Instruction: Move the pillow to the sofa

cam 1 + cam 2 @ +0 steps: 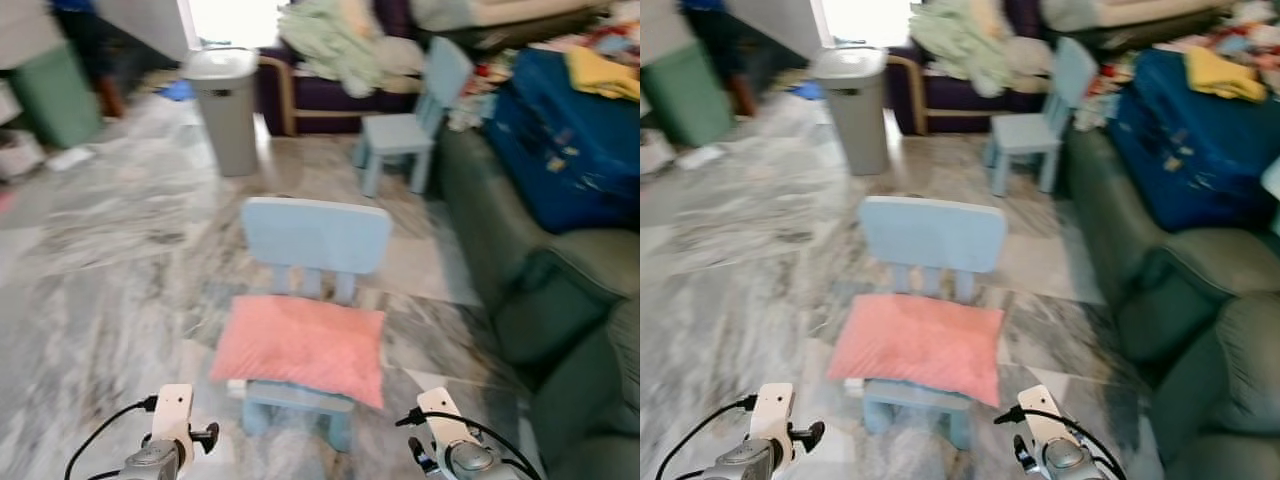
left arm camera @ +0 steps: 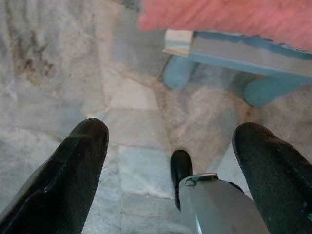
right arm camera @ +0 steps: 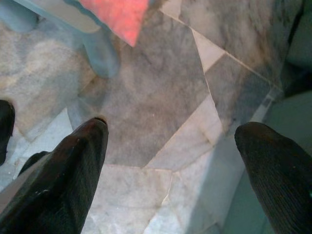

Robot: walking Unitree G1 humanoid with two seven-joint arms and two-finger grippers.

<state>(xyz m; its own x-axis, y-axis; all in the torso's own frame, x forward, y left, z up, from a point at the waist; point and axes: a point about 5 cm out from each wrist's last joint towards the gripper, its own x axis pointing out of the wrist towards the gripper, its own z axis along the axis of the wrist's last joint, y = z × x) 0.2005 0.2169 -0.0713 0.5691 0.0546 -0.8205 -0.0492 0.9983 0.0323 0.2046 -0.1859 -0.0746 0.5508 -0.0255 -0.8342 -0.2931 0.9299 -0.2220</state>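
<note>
My left gripper [image 2: 168, 141] hangs low with its two black fingers [image 2: 73, 170] spread wide and nothing between them. Past the fingertips lies the grey marble floor [image 2: 58, 73], and just beyond that stand the legs and seat edge of the small blue chair [image 2: 243, 51]. The pink pillow [image 2: 229, 17] lies on that seat, ahead of and above my left jaws, well apart from them and overhanging the seat edge.

My right gripper [image 3: 170, 146] is likewise spread wide and holds nothing. Between its fingers [image 3: 68, 170] I see only marble tiles. One corner of the pillow juts out ahead of the jaws, off toward my left arm, over a blue chair leg [image 3: 100, 53]. On the outer side of these jaws, near one fingertip, is the dark green edge of the sofa [image 3: 297, 44].

From my head, the pillow [image 1: 300, 345] rests flat across the chair seat, between my two arms and forward of both. The chair's backrest [image 1: 315, 235] stands upright behind it. The green sofa [image 1: 560, 300] runs along my right, beside the chair, with a blue suitcase [image 1: 570, 140] lying on it farther back. A second blue chair [image 1: 405, 125] and a grey bin [image 1: 225, 105] stand well beyond.
</note>
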